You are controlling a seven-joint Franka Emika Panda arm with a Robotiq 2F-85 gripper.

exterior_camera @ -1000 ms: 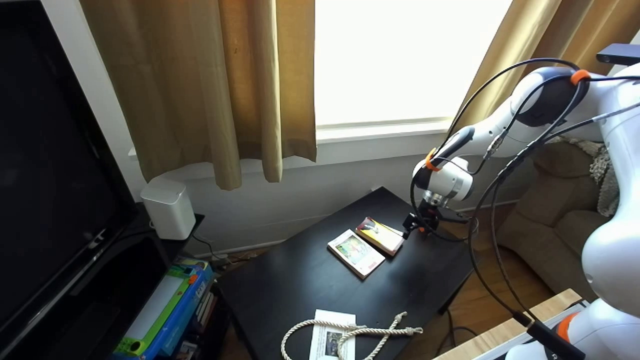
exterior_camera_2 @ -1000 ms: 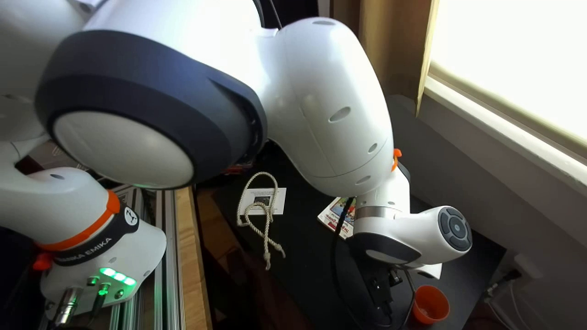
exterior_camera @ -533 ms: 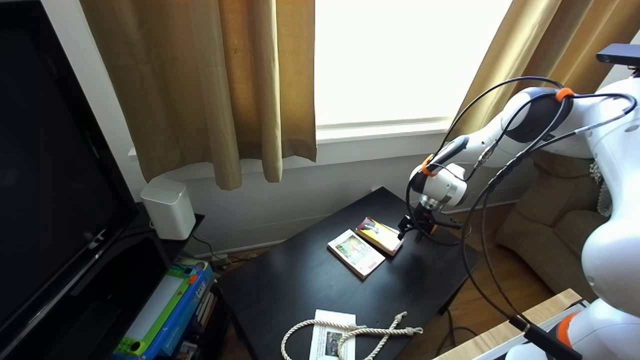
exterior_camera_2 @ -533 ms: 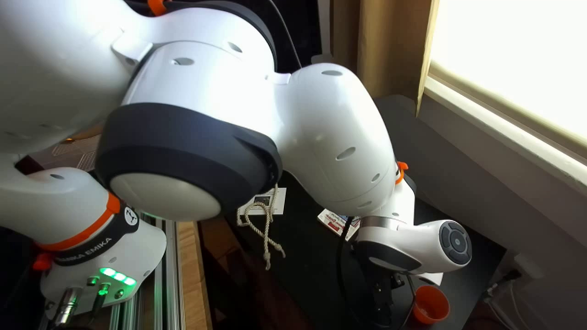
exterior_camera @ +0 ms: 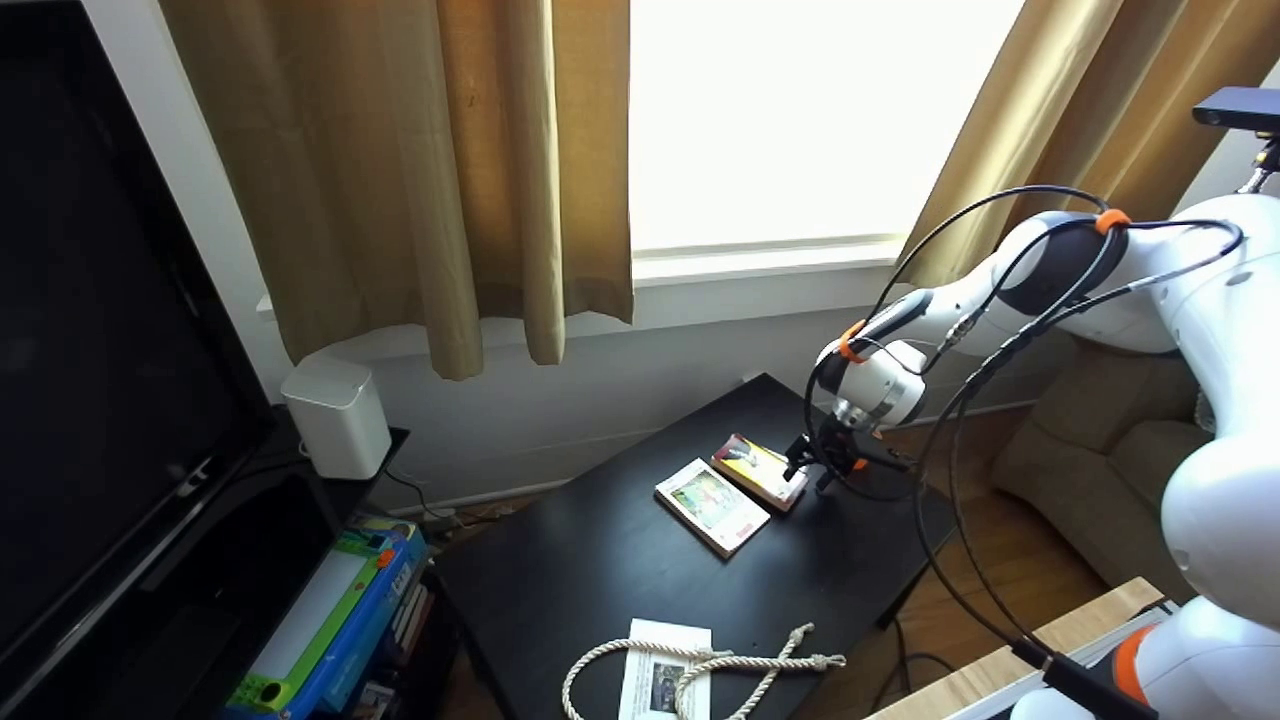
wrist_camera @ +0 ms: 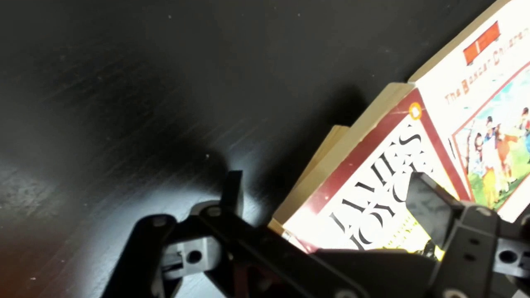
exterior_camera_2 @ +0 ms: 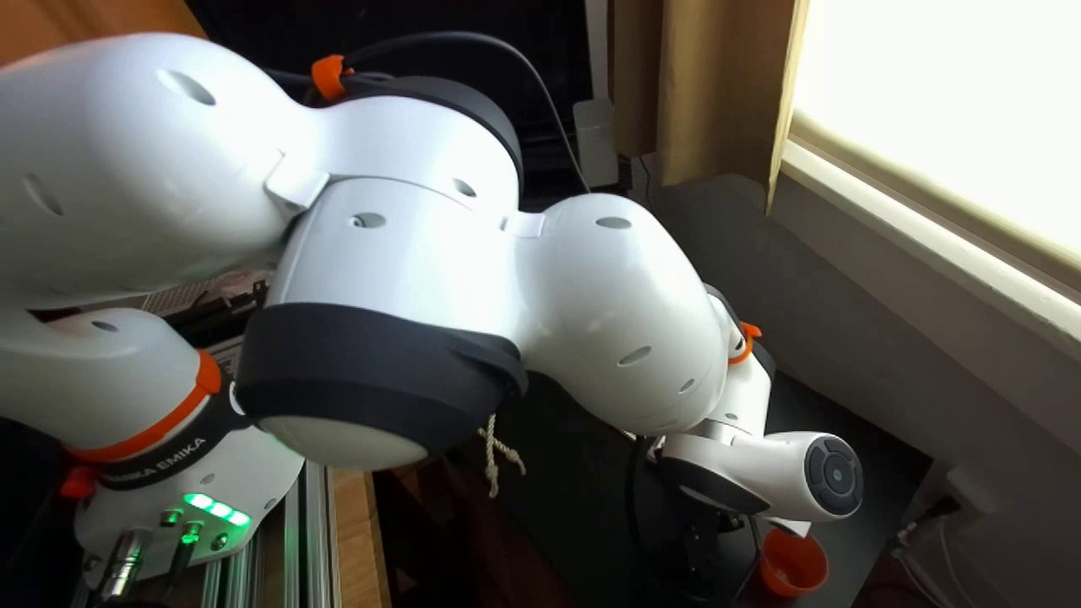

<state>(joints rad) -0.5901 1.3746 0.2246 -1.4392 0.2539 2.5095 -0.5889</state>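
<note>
In the wrist view my gripper (wrist_camera: 332, 194) stands open, its jaws wide apart with nothing held. One finger hangs over the dark table (exterior_camera: 580, 560); the other is over the cover of a James Joyce book (wrist_camera: 364, 186). Another book's tan page edges (wrist_camera: 319, 155) show underneath. Contact with the cover cannot be told. Alongside lies The Boxcar Children book (wrist_camera: 492, 87), its corner close to the Joyce book. In an exterior view the gripper (exterior_camera: 806, 480) is at the near end of the Joyce book (exterior_camera: 752, 466). Dark arm parts make the fingers hard to see in an exterior view (exterior_camera_2: 701, 549).
An orange cup (exterior_camera_2: 792, 564) stands on the table near the wrist. A knotted rope (exterior_camera: 770, 662) lies across a printed sheet (exterior_camera: 640, 690). Loose black cables (exterior_camera: 925, 540) loop from the arm. Behind the table are a wall and a curtained window (exterior_camera: 800, 120).
The arm has come lower, and the gripper has shifted from beside the Joyce book to above its near end. The arm now hides the sheet and Boxcar book in an exterior view. Jaws stay open.
</note>
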